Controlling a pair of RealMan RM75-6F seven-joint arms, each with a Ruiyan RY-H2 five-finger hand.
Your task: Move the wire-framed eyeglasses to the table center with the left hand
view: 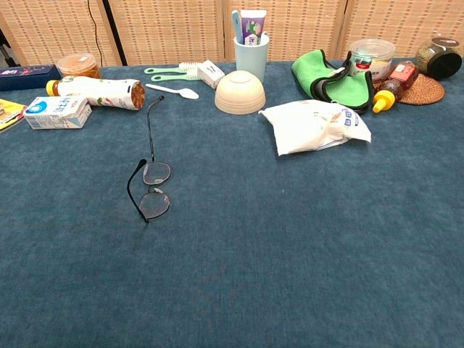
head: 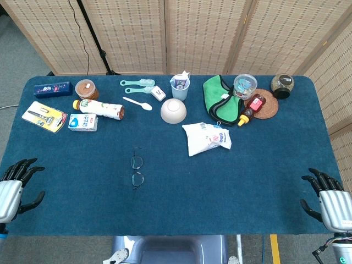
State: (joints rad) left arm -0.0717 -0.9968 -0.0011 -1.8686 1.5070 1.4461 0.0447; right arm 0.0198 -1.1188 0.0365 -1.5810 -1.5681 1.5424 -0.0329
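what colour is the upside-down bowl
Cream; the upturned round bowl shows best in the chest view.

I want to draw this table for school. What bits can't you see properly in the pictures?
- Left hand and right hand: cut off by the head view's edges; absent from the chest view.
- Blue box: cut by the chest view's left edge.
- Razor pack: mostly outside the chest view.
- White bag: print too small to read.
- Eyeglasses: thin frame, faint in the head view.
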